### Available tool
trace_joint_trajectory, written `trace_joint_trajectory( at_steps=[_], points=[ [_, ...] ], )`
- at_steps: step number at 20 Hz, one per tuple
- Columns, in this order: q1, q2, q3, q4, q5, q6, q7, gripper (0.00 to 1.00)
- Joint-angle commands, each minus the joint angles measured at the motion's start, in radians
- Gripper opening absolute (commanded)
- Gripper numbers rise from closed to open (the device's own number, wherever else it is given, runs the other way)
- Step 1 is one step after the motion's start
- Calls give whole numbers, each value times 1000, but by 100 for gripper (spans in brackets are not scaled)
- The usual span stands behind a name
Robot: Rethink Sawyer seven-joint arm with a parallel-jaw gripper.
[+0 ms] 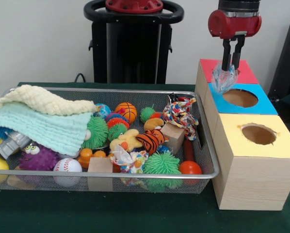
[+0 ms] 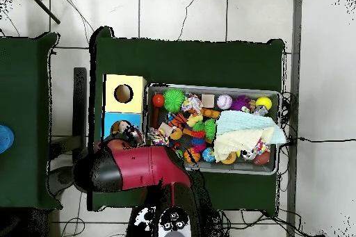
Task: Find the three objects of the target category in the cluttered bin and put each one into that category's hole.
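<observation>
while gripper (image 1: 232,64) pinches crinkly clear wrapper (image 1: 223,77)

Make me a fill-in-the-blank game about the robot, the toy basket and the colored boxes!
1. The gripper holds a crinkly clear wrapper above the ____ box.
2. The box nearest the camera in the front view has a ____ top.
3. A pale green and yellow ____ covers one end of the basket.
4. The striped orange and black toy in the basket is a ____.

Missing words: blue; yellow; blanket; tiger
</observation>
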Motion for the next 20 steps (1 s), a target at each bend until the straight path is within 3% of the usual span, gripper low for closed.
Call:
trace_joint_trajectory(
  at_steps=[1,20],
  points=[
    [9,35,6,-37,22,7,201,0],
    [41,25,-25,-18,23,-6,224,0]
  ],
)
